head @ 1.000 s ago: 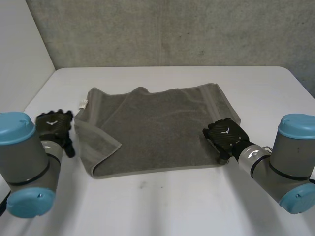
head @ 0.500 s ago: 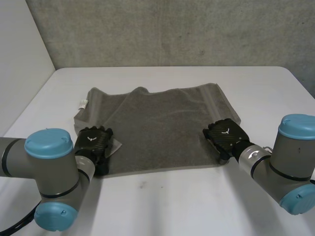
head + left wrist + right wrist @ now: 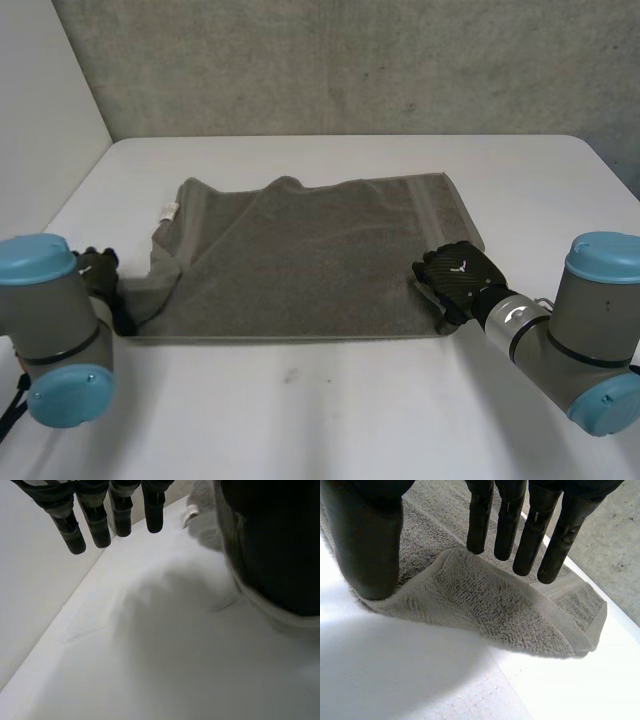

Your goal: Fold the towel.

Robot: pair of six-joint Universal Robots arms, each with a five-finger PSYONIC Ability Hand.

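Towel look: the grey terry towel [image 3: 320, 260] lies mostly flat, with a woven band near each short end and a small white tag [image 3: 170, 211] on its left end. Its far edge is wavy, and its near left corner is rumpled and slightly raised.
Towel place: the middle of the white table [image 3: 330, 420], a little toward the left edge.
Towel axis: the long side runs left to right, parallel to the table's near edge.
Left hand [image 3: 100, 272]: at the towel's near left corner. Its fingers [image 3: 100, 520] hang straight, side by side, well apart from the thumb.
Right hand [image 3: 455, 278]: at the near right corner. Its fingers [image 3: 507, 525] are straight above a raised fold, and the thumb [image 3: 370, 540] rests on the towel's edge.
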